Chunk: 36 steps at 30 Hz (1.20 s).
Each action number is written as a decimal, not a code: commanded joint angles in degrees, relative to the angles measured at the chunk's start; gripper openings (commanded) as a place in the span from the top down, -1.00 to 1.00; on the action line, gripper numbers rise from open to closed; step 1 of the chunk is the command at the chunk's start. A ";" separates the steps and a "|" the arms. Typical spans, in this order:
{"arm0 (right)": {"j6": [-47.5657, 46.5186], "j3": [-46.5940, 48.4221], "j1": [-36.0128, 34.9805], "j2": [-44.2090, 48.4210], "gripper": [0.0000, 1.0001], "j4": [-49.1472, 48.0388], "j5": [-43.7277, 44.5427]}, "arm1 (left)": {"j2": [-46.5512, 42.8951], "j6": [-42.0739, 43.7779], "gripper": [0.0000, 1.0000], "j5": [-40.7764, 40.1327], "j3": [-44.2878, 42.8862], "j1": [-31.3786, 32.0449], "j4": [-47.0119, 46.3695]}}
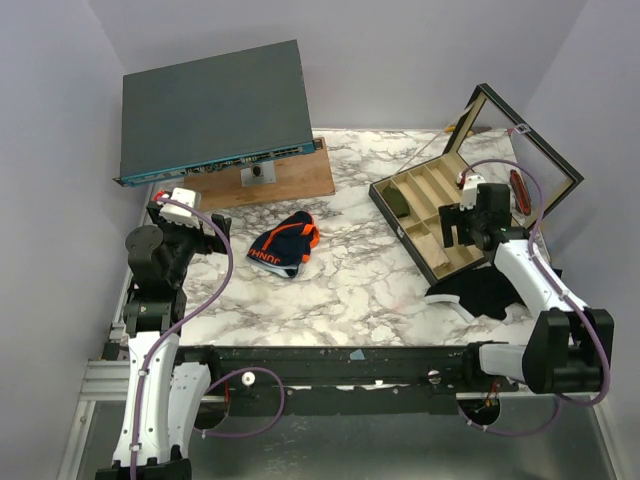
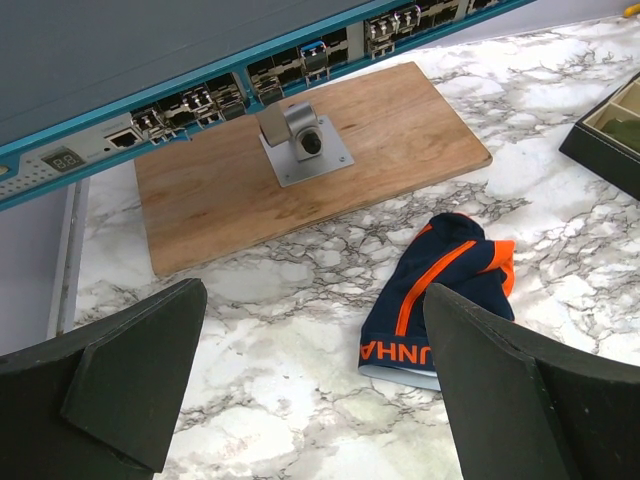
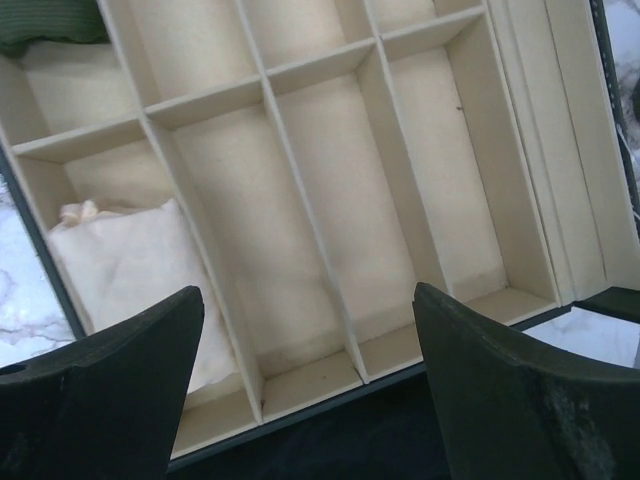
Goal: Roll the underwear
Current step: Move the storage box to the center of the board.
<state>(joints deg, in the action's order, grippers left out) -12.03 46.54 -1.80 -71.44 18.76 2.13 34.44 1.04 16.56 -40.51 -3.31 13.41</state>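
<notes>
The underwear (image 1: 284, 243) lies bunched on the marble table, navy with orange trim and a white waistband. In the left wrist view the underwear (image 2: 440, 290) sits ahead and to the right, partly behind the right finger (image 2: 520, 400). My left gripper (image 1: 218, 232) hovers just left of it, and its jaws (image 2: 312, 300) stand open and empty. My right gripper (image 1: 455, 225) hangs over the compartment box, well away from the garment. Its jaws (image 3: 308, 295) are open and empty.
A black box (image 1: 385, 205) with beige compartments (image 3: 300, 200) and a raised lid stands at right, holding a white cloth (image 3: 130, 260) and a green item (image 1: 398, 200). Black cloth (image 1: 480, 290) lies before it. A network switch (image 1: 210, 105) sits on a wooden board (image 1: 290, 180) at the back left.
</notes>
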 commanded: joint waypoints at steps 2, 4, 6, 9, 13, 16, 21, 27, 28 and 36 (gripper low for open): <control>-0.23 2.68 3.98 -4.95 -0.63 -1.10 -1.69 | -0.43 0.47 -0.97 1.81 -0.80 -0.22 0.22; -0.89 3.34 4.00 -6.90 -0.45 -1.01 -3.91 | -0.50 0.51 -0.97 1.90 -0.79 -0.23 0.15; -1.31 3.72 3.99 -8.43 -0.35 -1.09 -5.10 | -0.42 0.53 -0.97 1.87 -0.71 -0.20 0.14; -1.75 4.47 3.98 -10.81 -0.28 -1.04 -5.95 | -0.50 0.70 -0.97 1.77 -0.63 -0.26 0.13; -2.62 5.48 3.99 -13.92 -0.21 -1.61 -6.07 | -0.34 0.71 -0.97 1.74 -0.53 -0.24 -0.02; -3.47 6.87 3.99 -17.22 -0.12 -2.40 -5.59 | -0.27 0.71 -0.97 1.77 -0.45 -0.28 -0.15; -4.48 10.74 3.99 -22.94 0.13 -2.11 -8.63 | -0.19 0.78 -0.97 1.66 -0.45 -0.21 -0.13; -7.48 17.69 4.00 -29.47 0.54 0.48 -14.54 | 0.09 1.11 -0.97 0.89 -0.19 -0.22 -0.26; -7.84 18.66 3.98 -30.69 0.60 0.98 -15.24 | 0.19 1.24 -0.97 0.81 -0.15 -0.20 -0.40; -13.17 25.81 4.00 -37.48 0.99 4.19 -18.55 | 0.95 1.34 -0.97 0.26 -0.11 -0.25 -0.51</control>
<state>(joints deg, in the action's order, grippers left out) -21.58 69.06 2.17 -105.36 22.35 -13.43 35.16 1.78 16.84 -40.51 -3.31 13.39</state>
